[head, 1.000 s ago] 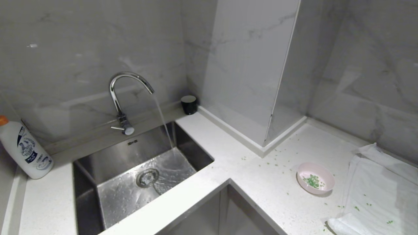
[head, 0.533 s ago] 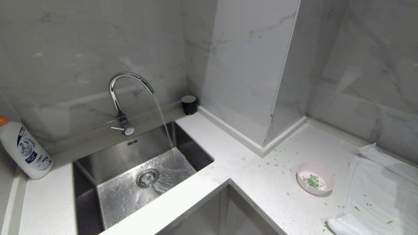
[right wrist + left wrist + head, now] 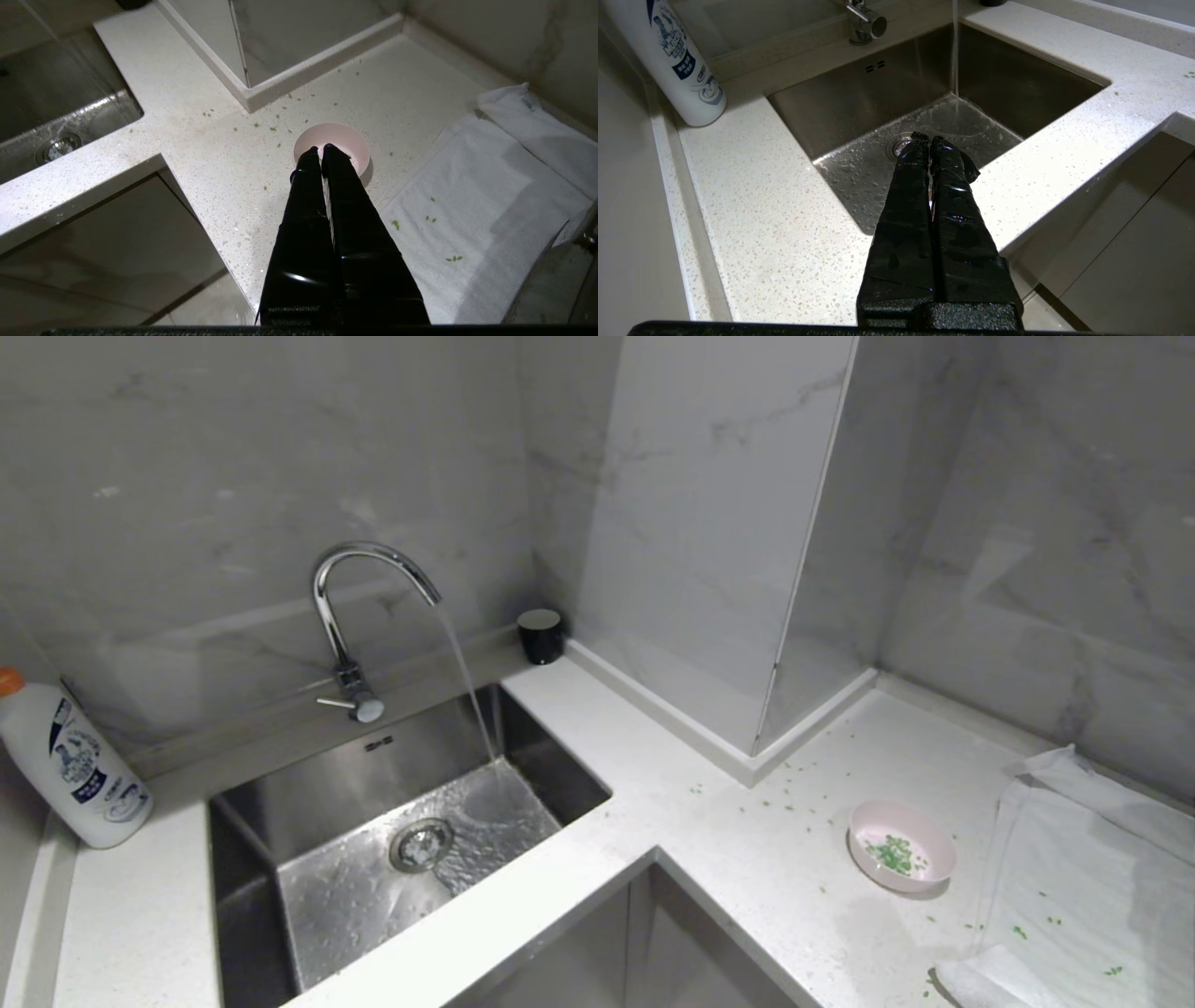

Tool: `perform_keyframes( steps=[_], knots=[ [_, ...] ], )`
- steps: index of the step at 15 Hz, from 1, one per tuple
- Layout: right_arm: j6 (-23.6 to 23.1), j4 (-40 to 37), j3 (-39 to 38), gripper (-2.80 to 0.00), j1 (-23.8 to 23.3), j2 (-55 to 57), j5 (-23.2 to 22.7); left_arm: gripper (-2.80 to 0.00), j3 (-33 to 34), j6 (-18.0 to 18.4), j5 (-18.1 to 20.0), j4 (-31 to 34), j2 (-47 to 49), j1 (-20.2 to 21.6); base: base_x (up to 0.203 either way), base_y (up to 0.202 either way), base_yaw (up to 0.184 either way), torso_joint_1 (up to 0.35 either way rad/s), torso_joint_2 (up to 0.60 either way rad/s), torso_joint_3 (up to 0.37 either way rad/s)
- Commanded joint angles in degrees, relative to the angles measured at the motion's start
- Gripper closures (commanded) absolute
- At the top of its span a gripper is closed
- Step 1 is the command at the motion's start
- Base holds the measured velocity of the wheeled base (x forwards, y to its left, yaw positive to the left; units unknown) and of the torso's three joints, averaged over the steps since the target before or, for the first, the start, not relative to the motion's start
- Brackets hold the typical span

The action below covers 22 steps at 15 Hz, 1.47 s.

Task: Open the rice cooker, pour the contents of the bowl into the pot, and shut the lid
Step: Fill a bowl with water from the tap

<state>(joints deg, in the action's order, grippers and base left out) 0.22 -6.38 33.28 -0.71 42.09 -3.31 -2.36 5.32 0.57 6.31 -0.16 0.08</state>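
Note:
A small pale pink bowl (image 3: 902, 847) stands on the white counter at the right, with chopped green bits (image 3: 892, 852) inside it. In the right wrist view the same bowl (image 3: 348, 140) lies just beyond my right gripper (image 3: 319, 148), which is shut and empty, held above the counter short of the bowl. My left gripper (image 3: 926, 137) is shut and empty too, hanging over the front of the sink (image 3: 840, 107). Neither arm shows in the head view. The rice cooker, its pot and its lid are out of view.
Water runs from the chrome tap (image 3: 350, 616) into the steel sink (image 3: 280, 812). A white bottle (image 3: 70, 761) stands at the far left, a black cup (image 3: 541, 635) by the wall. A white towel (image 3: 1083, 887) lies right of the bowl. Green bits are scattered on counter and towel.

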Motion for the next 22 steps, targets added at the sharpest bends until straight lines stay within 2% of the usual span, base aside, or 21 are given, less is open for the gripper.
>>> perform_keyframes(
  steps=[1,4,6,11,15,16,22],
  knots=[
    [0.25,-3.59,12.96,0.0,-2.17,25.19,-0.06,0.0,-0.01,0.05,0.05,0.11,0.07,0.01,0.0,0.0,0.0,0.0,0.0,0.0],
    [0.18,-13.27,28.73,0.0,-9.27,41.75,-0.1,0.0,-0.01,0.0,0.14,0.11,0.24,0.01,0.0,0.0,0.0,0.0,0.0,0.0],
    [-0.01,-17.66,32.58,0.0,-13.78,49.65,-0.21,0.0,-0.01,0.05,0.31,0.11,0.51,0.09,0.0,0.0,0.0,0.0,0.0,0.0],
    [-2.4,-19.38,34.14,0.0,-15.98,59.25,-0.31,0.0,-0.1,-0.03,0.31,0.11,0.51,0.09,0.0,0.0,0.0,0.0,0.0,0.0],
    [-2.89,-16.89,29.45,0.0,-16.08,61.57,-0.63,0.0,-0.1,0.05,0.31,0.11,0.48,0.09,0.0,0.0,0.0,0.0,0.0,0.0],
    [-3.13,-15.5,28.96,-2.8,-16.08,62.75,-0.58,0.0,-0.1,0.05,0.31,0.11,0.31,0.07,0.0,0.0,0.0,0.0,0.0,0.0],
    [-3.25,-8.64,29.14,-2.8,-15.99,69.04,-0.77,0.0,-0.05,0.01,0.31,0.11,0.16,0.01,0.0,0.0,0.0,0.0,0.0,0.0]
  ],
)
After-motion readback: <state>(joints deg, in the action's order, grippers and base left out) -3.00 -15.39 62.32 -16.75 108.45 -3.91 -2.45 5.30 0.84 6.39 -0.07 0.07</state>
